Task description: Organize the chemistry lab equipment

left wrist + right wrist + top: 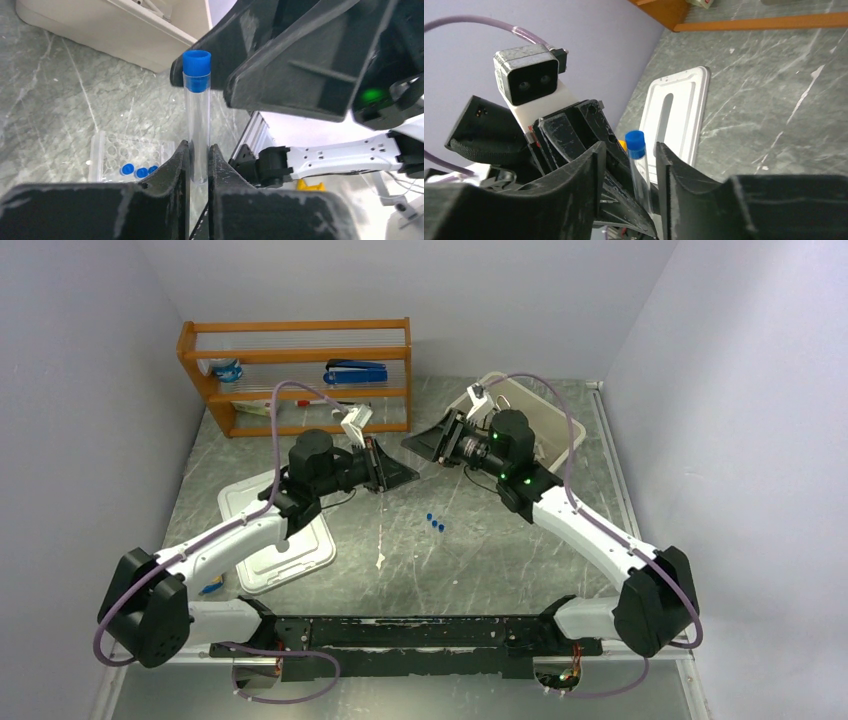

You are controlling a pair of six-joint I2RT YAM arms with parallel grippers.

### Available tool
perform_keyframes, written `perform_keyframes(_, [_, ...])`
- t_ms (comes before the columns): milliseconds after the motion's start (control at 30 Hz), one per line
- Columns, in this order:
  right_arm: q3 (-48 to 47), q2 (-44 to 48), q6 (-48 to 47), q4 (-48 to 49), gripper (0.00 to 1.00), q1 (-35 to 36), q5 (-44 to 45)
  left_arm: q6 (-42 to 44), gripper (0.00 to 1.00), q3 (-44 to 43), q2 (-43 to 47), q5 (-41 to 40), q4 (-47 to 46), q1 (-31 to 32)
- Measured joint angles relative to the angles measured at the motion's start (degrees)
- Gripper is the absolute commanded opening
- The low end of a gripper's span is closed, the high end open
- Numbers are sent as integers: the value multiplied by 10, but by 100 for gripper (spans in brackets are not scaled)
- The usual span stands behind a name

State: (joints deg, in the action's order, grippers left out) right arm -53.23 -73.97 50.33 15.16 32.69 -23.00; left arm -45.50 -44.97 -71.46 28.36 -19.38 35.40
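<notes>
Aloft, blue-capped tube (198,120), rack (114,149) below, bin (125,36) beyond

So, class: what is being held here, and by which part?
The left gripper clamps the blue-capped clear tube by its bottom end, opposite the cap; the right gripper has its fingers open around it.

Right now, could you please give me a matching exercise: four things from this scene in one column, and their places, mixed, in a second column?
Things:
1 blue-capped tube
2 clear rack
3 blue stapler
4 white lid

Places:
A on the orange shelf
B held in the left gripper
C lying flat on the table, left side
D standing in the middle of the table

Pairs: 1-B, 2-D, 3-A, 4-C
</notes>
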Motion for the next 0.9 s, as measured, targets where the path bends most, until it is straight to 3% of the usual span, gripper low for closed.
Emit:
perform_keyframes(300, [-94,0,-96,-143,44,0,-8,171,5,-86,14,19,169,1])
perform_keyframes(567, [-109,0,-123,-211,24,0,-49,297,5,-129,16,31,294,1])
perform_keyframes(800, [-109,0,-121,-232,23,-2,-79,340,5,-135,16,38,333,1])
perform_keyframes(900, [-109,0,-120,-233,27,-4,-88,348,5,-135,16,41,336,1])
